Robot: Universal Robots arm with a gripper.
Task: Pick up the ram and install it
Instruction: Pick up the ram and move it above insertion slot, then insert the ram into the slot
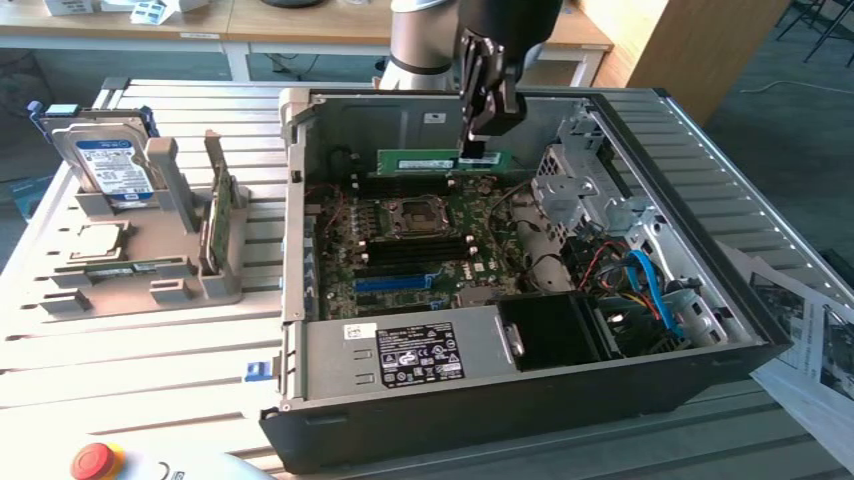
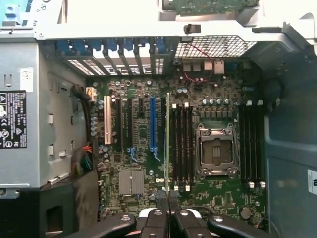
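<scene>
1. Gripper [image 2: 168,201] is clamped on one end of the ram [image 2: 167,144], a thin green stick.
2. Ram hangs inside the open computer case [image 1: 441,410], over the black slots [image 2: 181,148] beside the processor socket [image 2: 216,151].
3. Hard drive [image 1: 110,165] stands outside, on the exterior view's left.

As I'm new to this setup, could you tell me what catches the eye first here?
The open computer case on the slatted table, motherboard exposed, stands out first. Above the board, black fingers are shut on the green ram. On the exterior view's left, a grey stand holds a hard drive.
</scene>
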